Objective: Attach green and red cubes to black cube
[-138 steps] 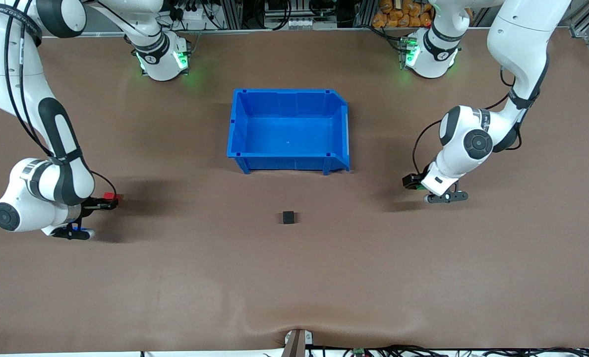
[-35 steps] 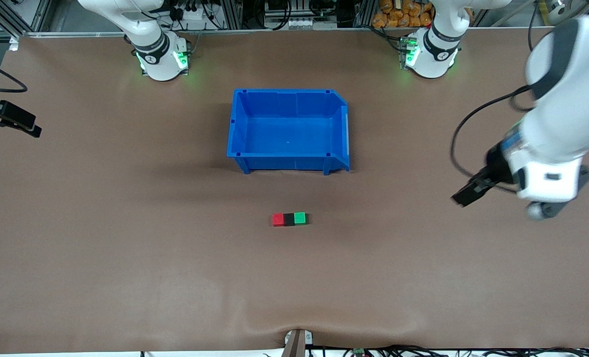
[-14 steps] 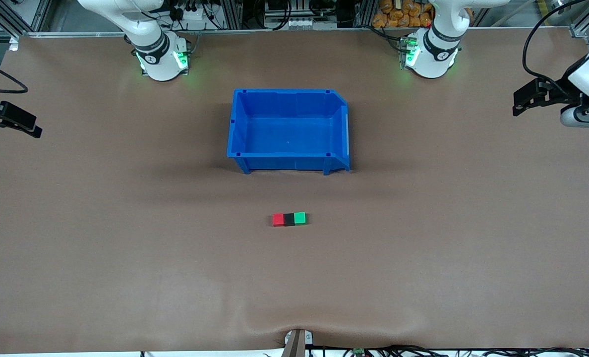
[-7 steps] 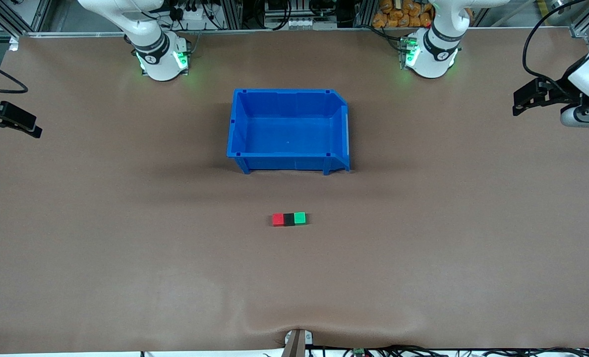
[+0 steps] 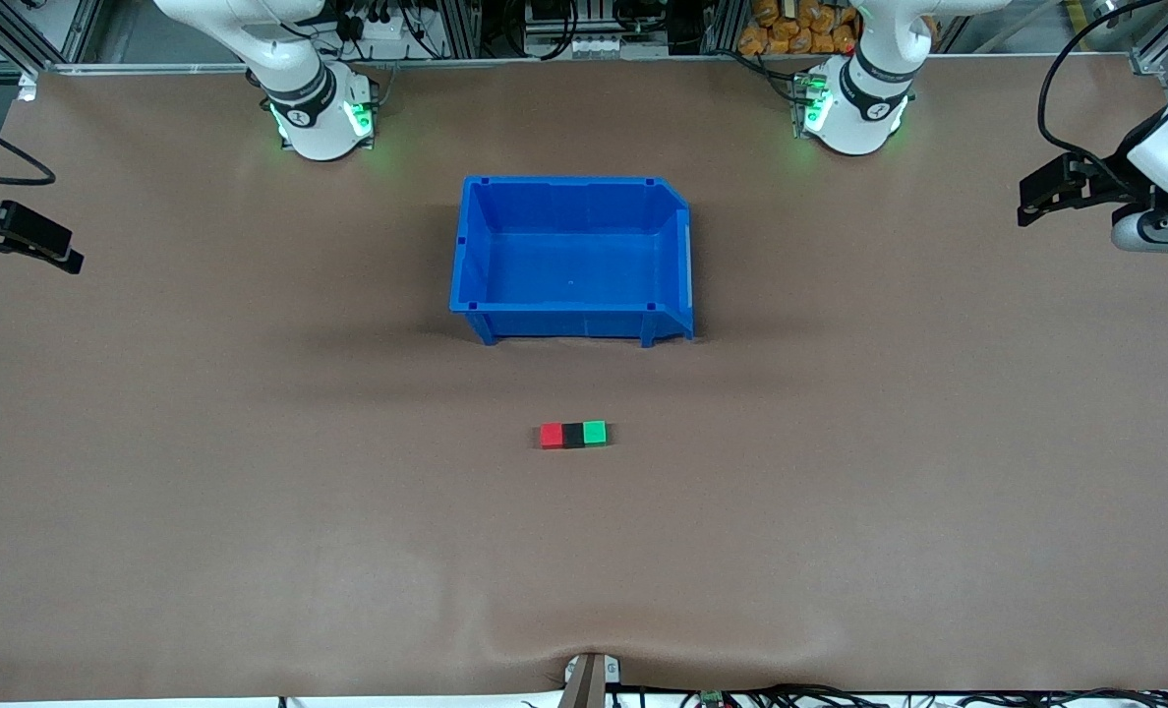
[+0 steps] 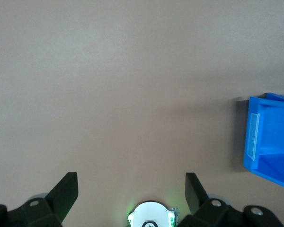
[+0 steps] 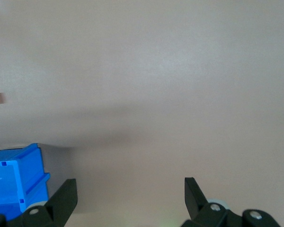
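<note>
I see red cube point(image 5: 551, 435), black cube point(image 5: 572, 435) and green cube point(image 5: 595, 433) touching in a row on the desk point(image 5: 250, 511) (joined, apparently). Left gripper point(image 5: 1036, 200) and right gripper point(image 5: 38, 246), both released and empty, wait over the desk's ends; a careless sweep could split the row.

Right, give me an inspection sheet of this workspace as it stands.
Surface: brown table, slight ripple at the edge nearest the front camera.
Job's things: red cube, black cube, green cube touching in a row, black in the middle.
Clutter: blue bin, nothing seen inside.
Grippers: left gripper and right gripper open, empty, raised at the table's ends.
Cables: along the table's edges.
Surroundings: racks past the bases.
</note>
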`<act>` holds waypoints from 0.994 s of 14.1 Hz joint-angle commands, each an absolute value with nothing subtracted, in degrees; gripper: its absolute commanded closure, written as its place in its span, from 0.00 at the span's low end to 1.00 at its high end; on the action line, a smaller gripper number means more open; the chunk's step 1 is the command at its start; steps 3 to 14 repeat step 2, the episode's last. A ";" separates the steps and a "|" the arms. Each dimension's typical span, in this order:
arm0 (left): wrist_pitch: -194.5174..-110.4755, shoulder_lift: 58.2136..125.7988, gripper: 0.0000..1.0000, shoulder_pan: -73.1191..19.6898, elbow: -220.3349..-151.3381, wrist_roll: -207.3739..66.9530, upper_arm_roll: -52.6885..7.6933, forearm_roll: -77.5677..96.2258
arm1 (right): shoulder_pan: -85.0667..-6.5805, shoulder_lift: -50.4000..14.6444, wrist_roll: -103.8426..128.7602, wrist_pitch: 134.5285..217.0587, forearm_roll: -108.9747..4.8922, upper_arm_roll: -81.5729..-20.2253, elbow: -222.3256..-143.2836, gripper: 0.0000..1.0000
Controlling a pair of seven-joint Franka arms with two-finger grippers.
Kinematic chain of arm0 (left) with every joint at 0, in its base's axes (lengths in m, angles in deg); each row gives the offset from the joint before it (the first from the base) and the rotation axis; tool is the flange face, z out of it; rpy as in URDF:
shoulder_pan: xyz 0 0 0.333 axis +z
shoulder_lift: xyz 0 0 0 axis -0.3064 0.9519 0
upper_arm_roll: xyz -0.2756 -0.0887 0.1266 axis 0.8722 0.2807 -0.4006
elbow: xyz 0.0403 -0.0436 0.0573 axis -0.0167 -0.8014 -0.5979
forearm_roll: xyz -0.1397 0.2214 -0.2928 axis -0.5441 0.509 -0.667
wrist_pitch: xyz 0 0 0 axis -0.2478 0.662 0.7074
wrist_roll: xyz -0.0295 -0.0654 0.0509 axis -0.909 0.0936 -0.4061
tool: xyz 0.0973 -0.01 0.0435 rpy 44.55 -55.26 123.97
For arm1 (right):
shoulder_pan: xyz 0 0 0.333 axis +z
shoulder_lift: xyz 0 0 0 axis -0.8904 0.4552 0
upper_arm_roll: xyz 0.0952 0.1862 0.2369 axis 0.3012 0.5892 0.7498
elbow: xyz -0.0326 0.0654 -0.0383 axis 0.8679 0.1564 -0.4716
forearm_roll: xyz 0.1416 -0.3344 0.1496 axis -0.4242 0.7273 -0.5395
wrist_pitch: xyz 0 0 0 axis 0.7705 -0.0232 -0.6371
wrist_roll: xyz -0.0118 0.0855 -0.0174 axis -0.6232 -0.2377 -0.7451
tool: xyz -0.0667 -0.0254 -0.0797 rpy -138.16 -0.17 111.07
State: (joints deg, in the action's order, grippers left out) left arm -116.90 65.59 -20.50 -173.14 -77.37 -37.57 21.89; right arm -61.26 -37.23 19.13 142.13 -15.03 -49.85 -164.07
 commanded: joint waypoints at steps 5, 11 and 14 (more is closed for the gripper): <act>-115.23 66.21 0.00 -19.86 -171.38 -76.48 -36.96 22.01 | -60.81 -36.42 18.99 141.38 -14.84 -50.28 -162.36 0.00; -115.23 66.21 0.00 -19.86 -171.38 -76.48 -36.96 22.01 | -60.81 -36.42 18.99 141.38 -14.84 -50.28 -162.36 0.00; -115.23 66.21 0.00 -19.86 -171.38 -76.48 -36.96 22.01 | -60.81 -36.42 18.99 141.38 -14.84 -50.28 -162.36 0.00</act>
